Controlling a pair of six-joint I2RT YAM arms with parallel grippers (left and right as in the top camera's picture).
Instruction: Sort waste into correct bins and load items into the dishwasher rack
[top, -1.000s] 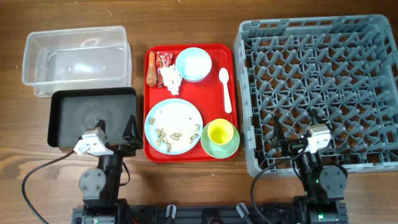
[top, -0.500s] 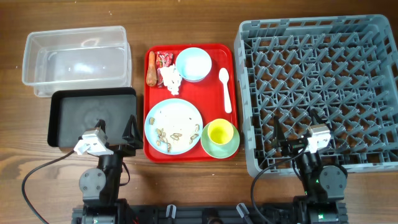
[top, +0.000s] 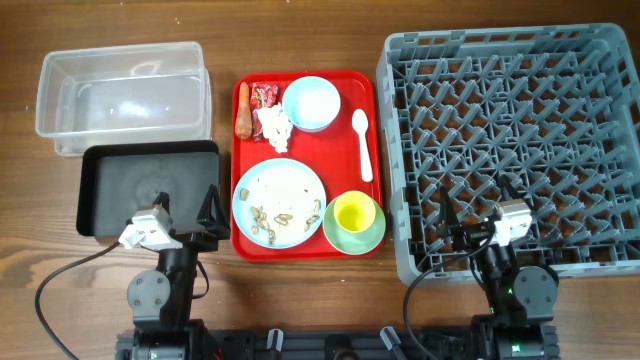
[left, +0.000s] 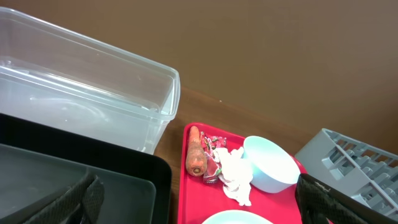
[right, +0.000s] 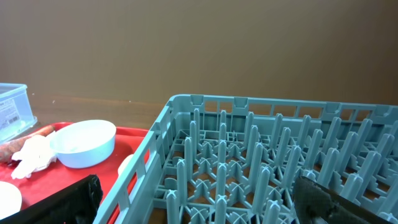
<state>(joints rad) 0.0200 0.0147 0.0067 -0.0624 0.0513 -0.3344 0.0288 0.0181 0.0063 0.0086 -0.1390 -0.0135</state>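
On the red tray (top: 345, 90) lie a carrot stub (top: 243, 110), a red snack wrapper (top: 265, 94), a crumpled white tissue (top: 273, 126), a light blue bowl (top: 311, 103), a white spoon (top: 362, 142), a light blue plate (top: 279, 202) with pale crumbs (top: 284, 215), and a yellow cup (top: 353, 213) on a pale green dish (top: 354, 238). The clear tub (top: 122, 90) and black tray (top: 148, 186) sit at the left, the grey rack (top: 515, 145) at the right. My left gripper (top: 185, 222) is open over the black tray's near right corner. My right gripper (top: 470, 228) is open over the rack's near edge.
The left wrist view shows the clear tub (left: 87, 93), black tray (left: 93, 186), carrot (left: 196, 152), tissue (left: 236, 177) and bowl (left: 268, 165). The right wrist view shows the rack's pegs (right: 261, 162) and the bowl (right: 84, 142). Bare wood table (top: 60, 260) lies at the front.
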